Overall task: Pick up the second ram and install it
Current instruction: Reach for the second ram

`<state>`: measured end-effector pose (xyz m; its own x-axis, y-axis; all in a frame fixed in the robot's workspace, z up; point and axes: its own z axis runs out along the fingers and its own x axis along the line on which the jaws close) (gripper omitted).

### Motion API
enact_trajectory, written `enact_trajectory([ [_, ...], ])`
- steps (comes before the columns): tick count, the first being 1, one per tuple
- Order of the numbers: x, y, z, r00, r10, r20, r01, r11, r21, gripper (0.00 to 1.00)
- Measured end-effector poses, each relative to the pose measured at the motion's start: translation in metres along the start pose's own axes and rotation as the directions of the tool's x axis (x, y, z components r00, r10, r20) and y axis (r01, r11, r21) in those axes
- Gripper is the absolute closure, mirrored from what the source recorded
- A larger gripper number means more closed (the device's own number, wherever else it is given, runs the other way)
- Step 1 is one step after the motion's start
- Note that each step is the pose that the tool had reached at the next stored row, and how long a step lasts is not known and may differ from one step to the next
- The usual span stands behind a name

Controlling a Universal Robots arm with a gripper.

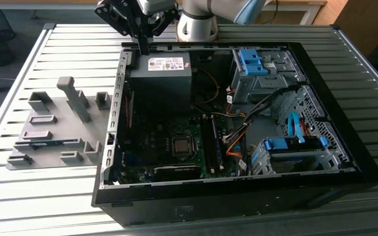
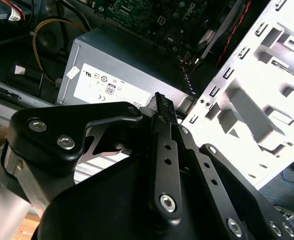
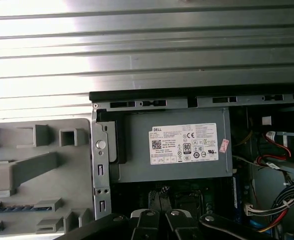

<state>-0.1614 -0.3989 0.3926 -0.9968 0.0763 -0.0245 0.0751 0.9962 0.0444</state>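
Hovering over power supply (image 1: 159, 73), upper left of exterior view, fingers (image 1: 142, 43) pressed together, empty; second ram (image 1: 49, 143) sits in grey fixture (image 1: 57, 110), left on counter (image 1: 38, 206). Best grip likely long edges, squarely.

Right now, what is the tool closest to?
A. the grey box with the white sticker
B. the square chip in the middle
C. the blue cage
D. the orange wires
A: in the exterior view the tool hangs right at the corner of the grey box, well away from the other three.
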Motion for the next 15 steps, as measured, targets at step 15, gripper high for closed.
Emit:
enact_trajectory([
  [15,0.0057,-0.0005,0.0005,1.0000,0.000,-0.0003,0.000,1.0000,0.0001,0.89],
])
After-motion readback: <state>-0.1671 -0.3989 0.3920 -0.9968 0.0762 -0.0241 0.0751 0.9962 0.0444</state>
